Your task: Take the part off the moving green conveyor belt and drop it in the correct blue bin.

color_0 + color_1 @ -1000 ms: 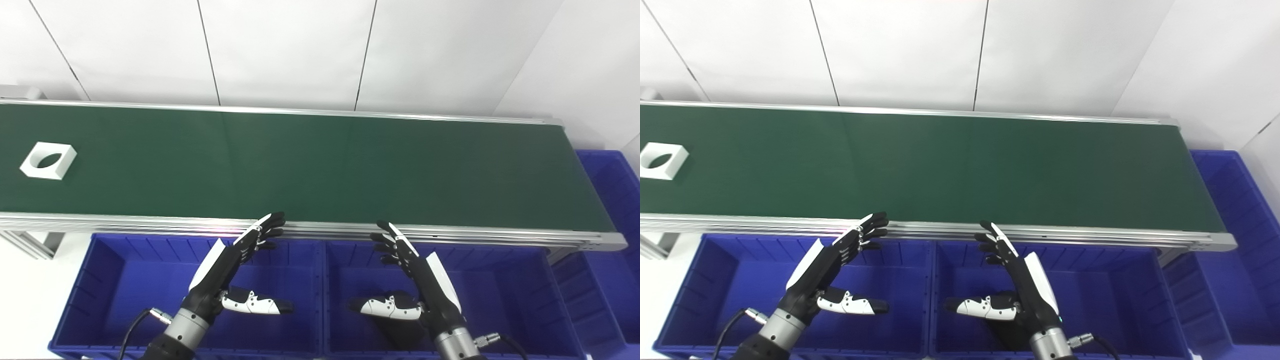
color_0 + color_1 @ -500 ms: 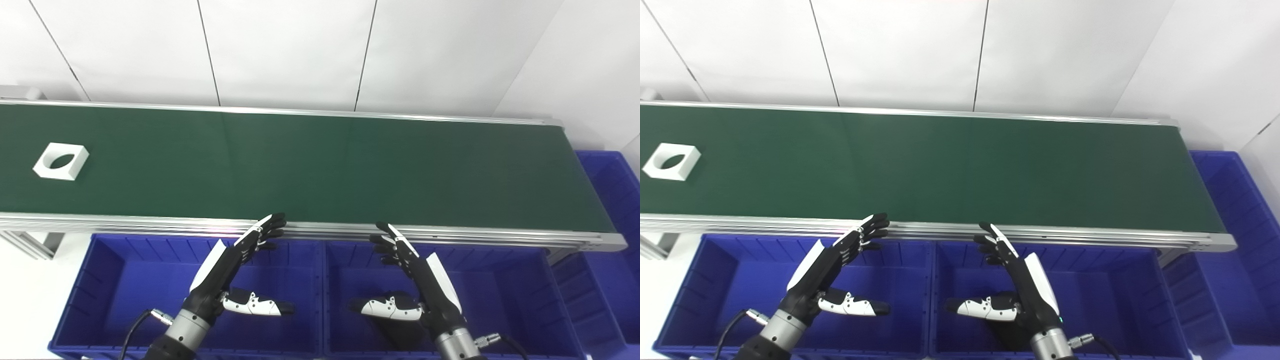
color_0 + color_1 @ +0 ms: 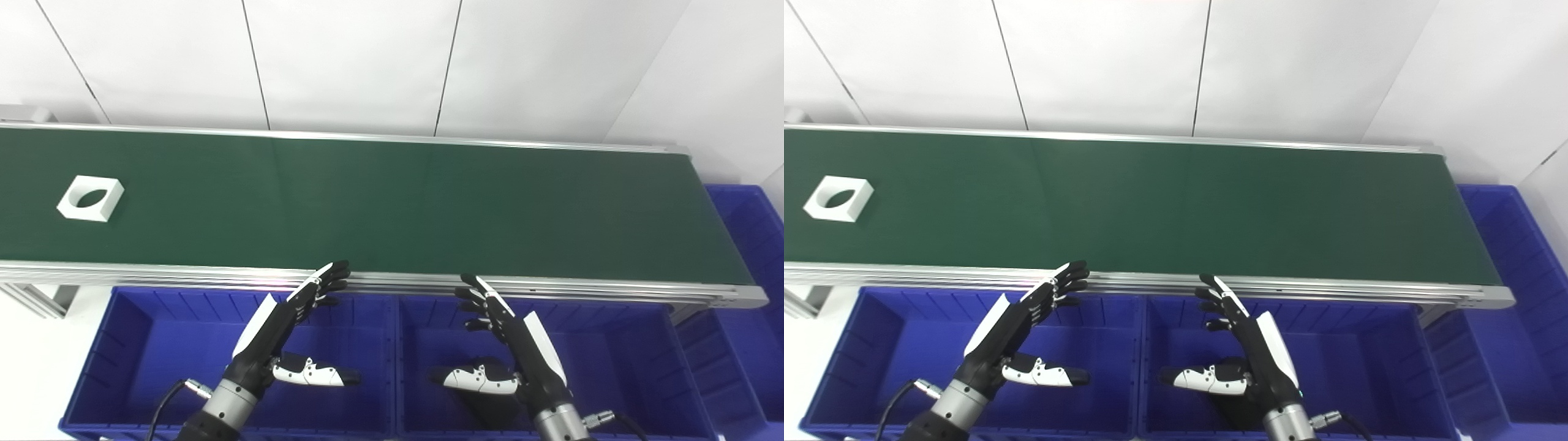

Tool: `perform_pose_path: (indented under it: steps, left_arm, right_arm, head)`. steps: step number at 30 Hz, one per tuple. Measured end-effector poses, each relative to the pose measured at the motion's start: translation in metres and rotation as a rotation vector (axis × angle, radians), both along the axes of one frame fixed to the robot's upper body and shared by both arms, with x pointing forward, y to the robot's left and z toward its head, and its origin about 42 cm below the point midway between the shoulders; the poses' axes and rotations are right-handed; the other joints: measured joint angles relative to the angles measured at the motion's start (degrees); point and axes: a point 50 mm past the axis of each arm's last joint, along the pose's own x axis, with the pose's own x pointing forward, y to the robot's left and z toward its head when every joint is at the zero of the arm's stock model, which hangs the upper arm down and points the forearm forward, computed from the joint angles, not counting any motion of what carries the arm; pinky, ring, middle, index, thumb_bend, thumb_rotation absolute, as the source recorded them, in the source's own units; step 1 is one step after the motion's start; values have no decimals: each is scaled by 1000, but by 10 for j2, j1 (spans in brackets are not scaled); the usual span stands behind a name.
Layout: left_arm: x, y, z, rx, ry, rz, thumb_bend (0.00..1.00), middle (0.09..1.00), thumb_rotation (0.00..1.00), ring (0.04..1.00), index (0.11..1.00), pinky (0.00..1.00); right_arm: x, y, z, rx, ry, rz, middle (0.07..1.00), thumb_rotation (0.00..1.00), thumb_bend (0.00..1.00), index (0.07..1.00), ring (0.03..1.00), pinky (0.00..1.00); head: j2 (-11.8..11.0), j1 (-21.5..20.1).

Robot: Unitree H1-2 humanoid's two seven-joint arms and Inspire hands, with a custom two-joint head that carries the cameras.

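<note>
White square plastic part with a round hole (image 3: pixel 90 198) is seen flat on the dark green conveyor belt (image 3: pixel 392 202), at 9 o'clock of the frame, well apart from both hands. Left hand (image 3: pixel 286 334) is held wide, empty, over the left blue plastic bin (image 3: pixel 128 343) at 7 o'clock. Right hand (image 3: pixel 508 343) is likewise spread, empty, over the middle blue plastic bin (image 3: pixel 618 355) at 5 o'clock. A 3rd blue bin (image 3: pixel 750 226) is noted at 3 o'clock.
</note>
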Motion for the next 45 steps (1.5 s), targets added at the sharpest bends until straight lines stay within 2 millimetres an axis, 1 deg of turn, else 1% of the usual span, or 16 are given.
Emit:
perform_pose_path:
  steps: [3,9,19,20,22,23,24,25,27,28,30,32,34,36,37,45]
  left_arm:
    - [0,0,0,-1,0,0,882,905,303,873,912,804]
    - [0,0,-3,-6,12,3,879,905,307,872,911,809]
    - [-1,0,-7,2,12,0,886,897,313,869,905,803]
    - [-1,0,-8,3,12,0,888,896,312,869,903,802]
    - [-1,-1,-9,0,14,8,893,894,304,869,901,799]
    - [-1,-3,-10,-7,16,12,893,891,297,867,899,794]
    - [-1,-4,-12,-12,21,14,893,890,291,865,897,788]
    - [-2,-6,-15,-16,29,15,892,891,284,865,895,785]
    - [-4,-9,-20,-21,47,11,890,892,273,863,893,784]
    - [-4,-11,-21,-23,49,8,889,893,270,863,893,784]
    - [-5,-13,-23,-24,46,6,886,894,264,862,895,782]
    - [-5,-15,-23,-16,40,4,892,881,260,848,884,773]
    - [-5,-17,-24,-16,38,10,894,875,252,841,876,768]
    - [-5,-21,-26,-18,41,16,897,871,250,837,874,762]
    - [-5,-23,-28,-17,43,15,907,863,256,828,869,750]
    - [-3,-26,-33,-8,28,6,944,841,267,804,850,726]
  right_arm:
    - [0,0,0,-2,0,0,859,278,858,923,836,753]
    - [0,0,0,-3,-1,-1,858,276,863,919,830,718]
    - [0,0,0,-8,-1,-1,855,281,862,914,823,725]
    - [0,0,0,-9,-1,-1,851,286,865,910,818,707]
    - [0,-1,0,-11,0,-2,845,288,870,906,817,707]
    - [0,-1,-1,-11,2,-3,850,290,867,910,822,707]
    - [-1,-2,-2,-8,5,-4,856,283,859,918,829,725]
    - [-1,-3,-2,-4,8,-5,863,273,850,925,835,743]
    - [-2,-7,-4,5,20,-2,868,253,845,933,846,785]
    - [-2,-10,-6,7,26,-3,869,251,846,934,848,793]
    - [-3,-16,-13,4,49,-9,873,250,843,939,857,813]
    - [-4,-21,-16,-2,57,-9,877,240,840,944,865,828]
    - [-4,-24,-17,1,50,-5,879,242,838,948,869,838]
    - [-4,-25,-18,3,45,-4,881,251,838,955,872,847]
    - [-4,-25,-18,4,44,-4,883,251,824,962,875,855]
    - [-1,-31,-24,14,49,-6,906,190,789,988,905,901]
  head:
    - [0,0]
    - [-3,2]
    - [-7,5]
    - [-20,16]
    - [-25,23]
    - [-34,44]
    - [-36,48]
    - [-52,79]
    - [-65,108]
    - [-65,108]
    - [-87,158]
    - [-89,162]
    - [-105,193]
    - [-105,193]
    - [-116,213]
    - [-120,228]
